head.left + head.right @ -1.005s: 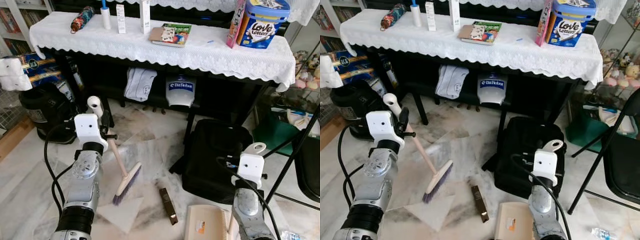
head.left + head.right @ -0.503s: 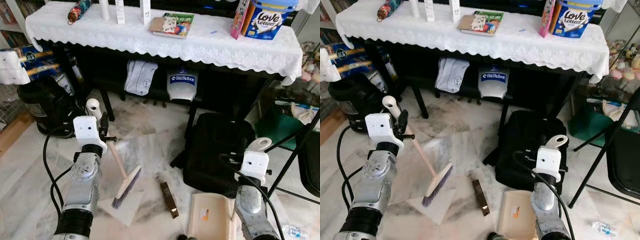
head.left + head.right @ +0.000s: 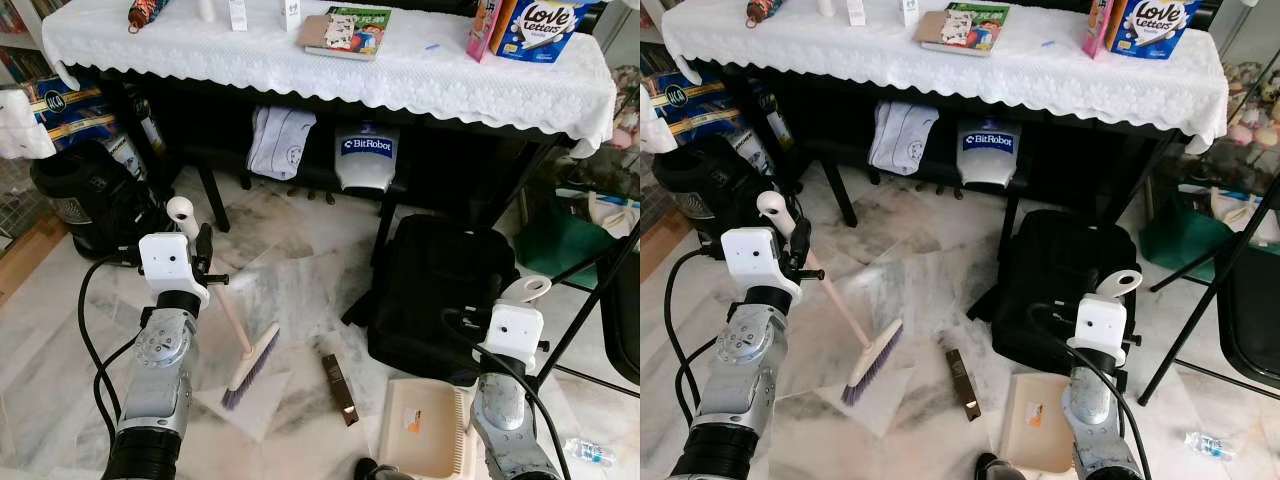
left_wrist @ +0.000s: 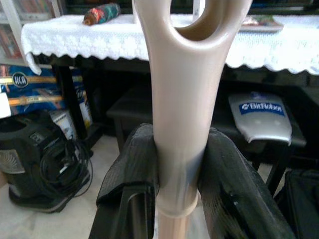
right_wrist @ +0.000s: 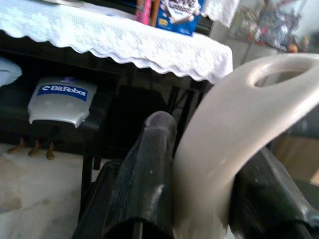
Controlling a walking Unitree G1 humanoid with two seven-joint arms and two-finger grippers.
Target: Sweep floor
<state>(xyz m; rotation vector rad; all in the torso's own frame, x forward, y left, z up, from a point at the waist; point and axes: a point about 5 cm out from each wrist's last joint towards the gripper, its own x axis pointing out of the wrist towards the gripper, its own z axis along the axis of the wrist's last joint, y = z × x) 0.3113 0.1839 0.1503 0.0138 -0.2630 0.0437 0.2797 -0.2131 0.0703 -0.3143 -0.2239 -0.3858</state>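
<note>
You had a brush in the left gripper and a dustpan in the right, both over marble floor

Your left gripper (image 4: 177, 199) was clamped on the cream handle of the brush (image 3: 243, 345), whose purple bristles touched the floor (image 3: 300, 270) at about 9 o'clock of the small brown piece of debris (image 3: 338, 387); your right gripper (image 5: 199, 199) was closed on the curved looped handle of the beige dustpan (image 3: 420, 440), which lay near the debris at its 4 o'clock, its near edge cut off by the frame. The black bag (image 3: 440, 290) sat at 12 o'clock of the pan, below the white-clothed table (image 3: 330, 70). You could not make out what the debris was
</note>
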